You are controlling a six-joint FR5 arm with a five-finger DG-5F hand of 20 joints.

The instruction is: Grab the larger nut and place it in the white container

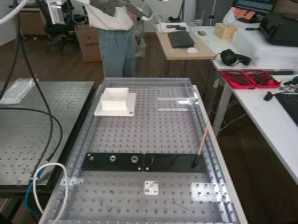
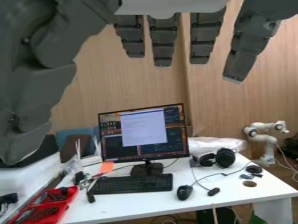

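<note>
High view: the larger nut (image 1: 113,158) sits on the flat black bar (image 1: 173,162), between the smaller nut (image 1: 92,158) and the bearing (image 1: 134,159), with a gap to each, apart from the white container (image 1: 115,102). The bar lies crosswise, its ends near the bench's side edges. Beyond it, a long stretch of perforated bench top (image 1: 126,132) gives room between nut and container. The container stands upright toward the bench's left side, at the far end. At the bar's right end a thin wooden stick (image 1: 203,140) leans up by the side rail, its dark tip at the bar; on the near side lies a white square plate (image 1: 151,188) with holes. The hand (image 1: 121,5) is at the top edge, well apart from the nut.

In the wrist view its fingers (image 2: 163,42) hang straight and apart, released; past them stands a desk (image 2: 199,202) with a monitor (image 2: 143,132), keyboard (image 2: 131,184) and headphones (image 2: 225,158).
</note>
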